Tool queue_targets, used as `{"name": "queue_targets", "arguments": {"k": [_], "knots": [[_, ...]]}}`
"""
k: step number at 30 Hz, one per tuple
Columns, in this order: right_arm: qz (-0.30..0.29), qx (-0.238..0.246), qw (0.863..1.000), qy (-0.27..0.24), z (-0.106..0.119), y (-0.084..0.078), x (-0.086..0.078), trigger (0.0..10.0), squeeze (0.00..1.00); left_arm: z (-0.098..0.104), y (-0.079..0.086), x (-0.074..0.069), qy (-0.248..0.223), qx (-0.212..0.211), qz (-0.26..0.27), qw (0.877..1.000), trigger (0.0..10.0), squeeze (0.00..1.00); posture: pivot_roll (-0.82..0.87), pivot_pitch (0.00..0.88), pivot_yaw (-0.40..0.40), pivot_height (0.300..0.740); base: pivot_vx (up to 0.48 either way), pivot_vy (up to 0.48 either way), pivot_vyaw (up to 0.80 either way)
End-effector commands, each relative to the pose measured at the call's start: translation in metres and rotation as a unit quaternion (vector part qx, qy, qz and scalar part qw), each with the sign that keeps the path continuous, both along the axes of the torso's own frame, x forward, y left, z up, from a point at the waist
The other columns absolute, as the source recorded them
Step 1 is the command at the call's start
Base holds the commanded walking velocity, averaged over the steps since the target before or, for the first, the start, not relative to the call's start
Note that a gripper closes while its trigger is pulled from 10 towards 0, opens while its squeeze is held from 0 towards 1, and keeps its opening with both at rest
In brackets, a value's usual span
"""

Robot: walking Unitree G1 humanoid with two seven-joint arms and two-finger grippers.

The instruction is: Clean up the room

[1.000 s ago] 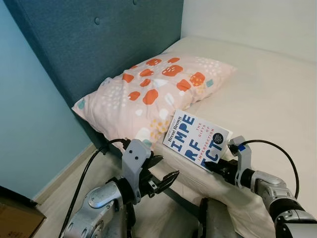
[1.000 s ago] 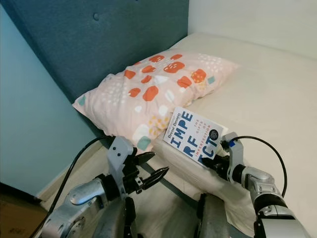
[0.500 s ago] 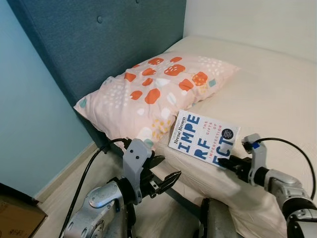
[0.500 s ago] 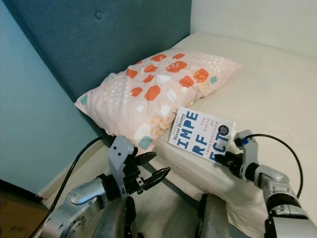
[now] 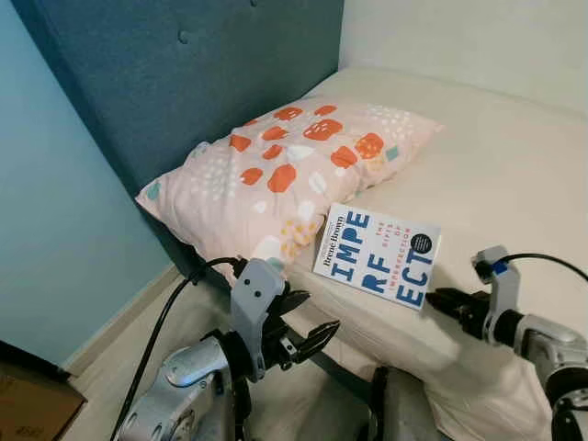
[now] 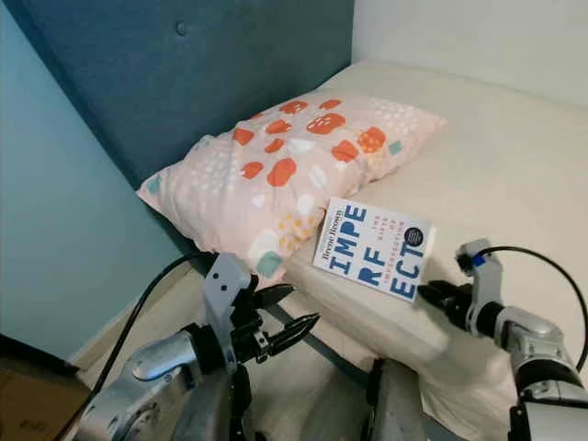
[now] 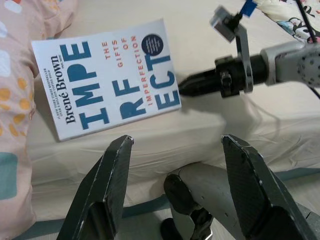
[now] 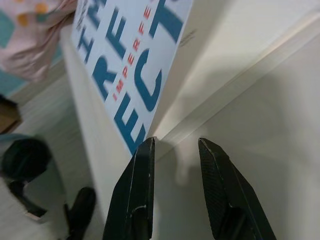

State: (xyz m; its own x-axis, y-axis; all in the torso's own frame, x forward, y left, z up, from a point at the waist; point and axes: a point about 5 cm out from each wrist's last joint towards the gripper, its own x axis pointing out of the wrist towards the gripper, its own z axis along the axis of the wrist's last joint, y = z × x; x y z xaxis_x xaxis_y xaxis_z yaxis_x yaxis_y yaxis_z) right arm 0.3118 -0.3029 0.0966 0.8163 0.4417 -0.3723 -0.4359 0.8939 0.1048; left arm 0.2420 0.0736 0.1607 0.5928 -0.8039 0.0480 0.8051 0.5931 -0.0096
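Head views: a white paperback book with big blue lettering (image 5: 378, 255) lies flat on the cream mattress (image 5: 514, 175), its spine touching the peach pillow with orange blotches (image 5: 285, 165) at ten o'clock. The right gripper (image 5: 438, 299) points at the book's near corner from four o'clock, drawing back from it.

Left wrist view: the left gripper (image 7: 176, 192) hangs wide open, empty.

Right wrist view: narrowly parted fingers (image 8: 137, 195) hold nothing, just beside the cover's edge.
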Motion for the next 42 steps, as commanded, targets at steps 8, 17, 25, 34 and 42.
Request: {"name": "queue_targets", "arguments": {"k": [8, 17, 25, 34, 42], "knots": [[0.045, 0.017, 0.998, 0.028, -0.016, 0.018, -0.004, 10.0, 0.0, -0.004, 0.003, -0.001, 0.005, 0.011, -0.005, 1.0, 10.0, 0.0, 0.18, 0.278, 0.044, 0.567, 0.0, 0.0, 0.0], [0.075, 0.025, 0.996, 0.032, -0.018, 0.027, -0.004, 10.0, 0.0, -0.003, 0.003, 0.0, 0.002, 0.012, -0.004, 1.0, 10.0, 0.0, 0.18, 0.28, 0.043, 0.567, 0.0, 0.0, 0.0], [0.043, -0.01, 0.999, 0.006, 0.001, 0.0, -0.004, 10.0, 0.0, 0.003, -0.002, -0.002, -0.001, -0.001, -0.009, 1.0, 10.0, 0.0, 0.17, 0.276, 0.031, 0.567, 0.0, 0.0, 0.0], [-0.152, -0.027, 0.983, -0.1, 0.05, -0.054, 0.001, 10.0, 0.0, 0.006, -0.005, -0.003, 0.004, -0.019, -0.007, 1.0, 10.0, 0.0, 0.17, 0.276, 0.037, 0.567, 0.0, 0.0, 0.0], [-0.069, 0.081, 0.975, -0.195, 0.078, -0.003, 0.035, 10.0, 0.0, 0.006, 0.006, 0.014, -0.004, -0.016, 0.073, 0.997, 10.0, 0.0, 0.17, 0.277, 0.045, 0.567, 0.0, 0.0, 0.0]]}}
